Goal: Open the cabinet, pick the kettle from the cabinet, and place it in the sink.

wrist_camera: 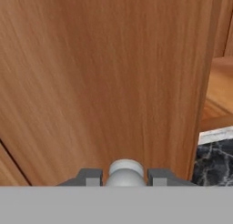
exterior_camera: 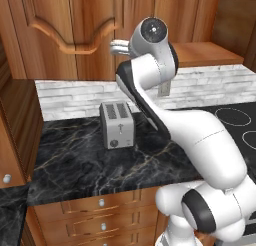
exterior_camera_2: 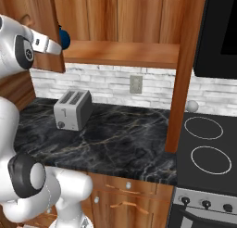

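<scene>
The cabinet door (wrist_camera: 100, 82) is reddish-brown wood and stands partly swung out. Its round silver knob (wrist_camera: 125, 169) sits between my two dark fingertips, and my gripper (wrist_camera: 125, 176) is shut on it. From the left base, the gripper (exterior_camera: 116, 47) reaches up against the arched door panel (exterior_camera: 75, 20). From the right base, the gripper (exterior_camera_2: 54, 47) is at the door's edge, and a bit of the dark-blue kettle (exterior_camera_2: 64, 37) peeks out behind it on the cabinet shelf (exterior_camera_2: 120, 52). The sink is out of view.
A silver toaster (exterior_camera: 116, 125) stands on the black marble counter (exterior_camera: 100, 165) under the cabinet. A black stovetop (exterior_camera_2: 208, 148) lies to the right, past a wooden side panel (exterior_camera_2: 183, 69). Drawers with small knobs (exterior_camera: 101, 202) run below the counter.
</scene>
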